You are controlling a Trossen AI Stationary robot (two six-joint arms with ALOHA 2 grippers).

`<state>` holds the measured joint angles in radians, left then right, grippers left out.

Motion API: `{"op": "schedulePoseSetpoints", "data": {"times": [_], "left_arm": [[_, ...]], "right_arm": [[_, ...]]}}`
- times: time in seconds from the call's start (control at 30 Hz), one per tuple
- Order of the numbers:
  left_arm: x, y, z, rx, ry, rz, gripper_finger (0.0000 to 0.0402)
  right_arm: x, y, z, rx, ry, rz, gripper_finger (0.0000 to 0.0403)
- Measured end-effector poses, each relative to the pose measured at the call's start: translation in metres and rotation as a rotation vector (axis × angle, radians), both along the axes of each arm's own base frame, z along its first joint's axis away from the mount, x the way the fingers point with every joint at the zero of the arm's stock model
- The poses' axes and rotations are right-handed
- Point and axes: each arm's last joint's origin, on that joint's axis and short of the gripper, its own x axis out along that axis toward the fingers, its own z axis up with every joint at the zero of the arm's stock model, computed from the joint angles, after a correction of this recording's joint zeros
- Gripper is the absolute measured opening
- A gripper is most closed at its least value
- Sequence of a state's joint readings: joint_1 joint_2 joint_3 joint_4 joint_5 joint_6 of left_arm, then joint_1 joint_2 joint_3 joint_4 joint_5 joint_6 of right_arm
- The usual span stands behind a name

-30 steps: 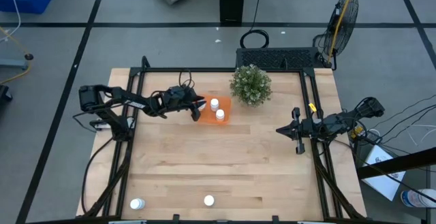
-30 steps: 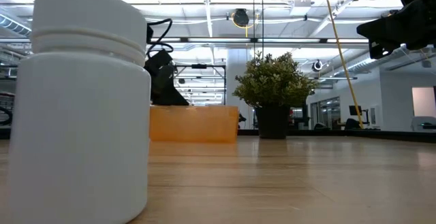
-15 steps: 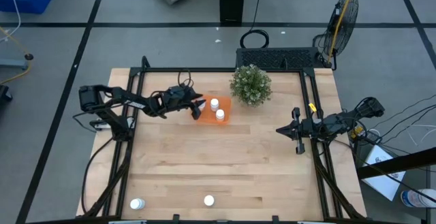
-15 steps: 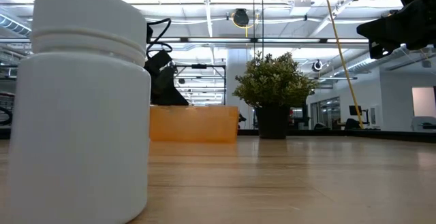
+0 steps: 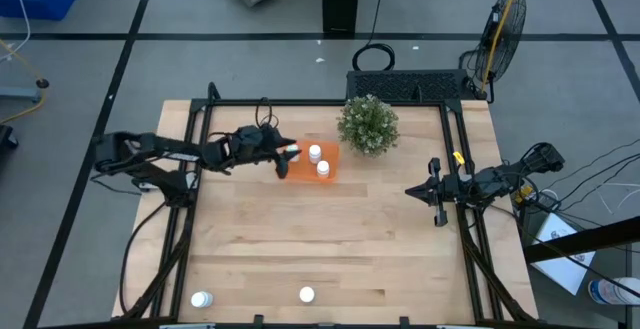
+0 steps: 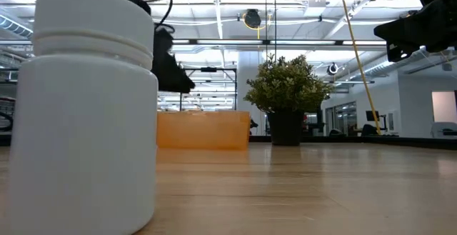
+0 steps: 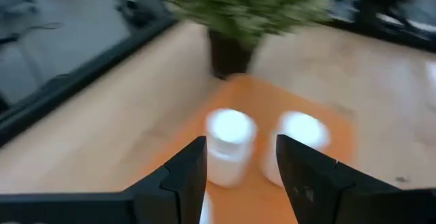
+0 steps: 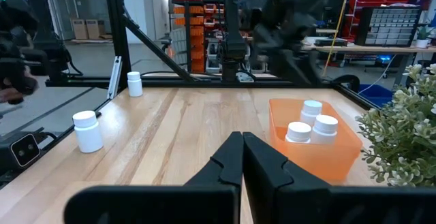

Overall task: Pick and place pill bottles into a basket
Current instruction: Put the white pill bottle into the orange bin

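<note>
- One wooden table (image 5: 330, 239) carried the whole job; all five pill bottles were accounted for on it.
- Potted plant (image 5: 368, 124) stood just beside the orange basket (image 5: 305, 173), at the far edge. Not part of the task.
- Basket sat far-centre and was in use. My estimate: task a bit over half done.
- Left gripper (image 5: 288, 155) hovered at the basket's left edge, fingers (image 7: 180, 176) spread apart. Nothing was clamped between them as far as the wrist view showed.
- Right gripper (image 5: 412, 191) waited at the table's right side, well away from the basket, fingers pressed together and empty.
- Three bottles stood in the basket in the right wrist view: one (image 8: 312, 107), a second (image 8: 325, 125), a third (image 8: 298, 132). From above two caps showed fully; the third was partly under the left gripper.
- Two bottles remained on the near edge, well apart from the basket: near-left bottle (image 5: 202, 299) and near-centre bottle (image 5: 307, 294).
- Left to do, by my read: two more pick-and-place runs.
</note>
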<state>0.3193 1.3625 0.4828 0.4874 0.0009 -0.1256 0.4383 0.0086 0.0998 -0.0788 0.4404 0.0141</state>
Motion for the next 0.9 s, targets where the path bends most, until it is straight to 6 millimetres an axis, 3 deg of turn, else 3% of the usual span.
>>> {"op": "schedulePoseSetpoints", "data": {"times": [0.13,0.27,0.47,0.7,0.9], "left_arm": [[-0.009,-0.033,0.013,0.049,0.066,-0.126,0.0182],[-0.015,-0.062,0.028,0.012,0.017,-0.167,0.0189],[-0.032,-0.112,0.037,-0.005,0.042,-0.366,0.0243],[-0.039,-0.167,0.039,-0.003,-0.020,-0.613,0.0323],[-0.041,-0.198,0.026,0.050,-0.004,-0.732,0.0358]], "right_arm": [[0.000,0.000,0.000,0.000,0.000,0.000,0.0000],[0.000,0.000,0.000,0.000,0.000,0.000,0.0000],[0.000,0.000,0.000,0.000,0.000,0.000,0.0000],[0.000,0.000,0.000,0.001,-0.001,0.000,0.0000],[0.000,0.000,0.001,0.003,-0.006,0.000,0.0000]]}}
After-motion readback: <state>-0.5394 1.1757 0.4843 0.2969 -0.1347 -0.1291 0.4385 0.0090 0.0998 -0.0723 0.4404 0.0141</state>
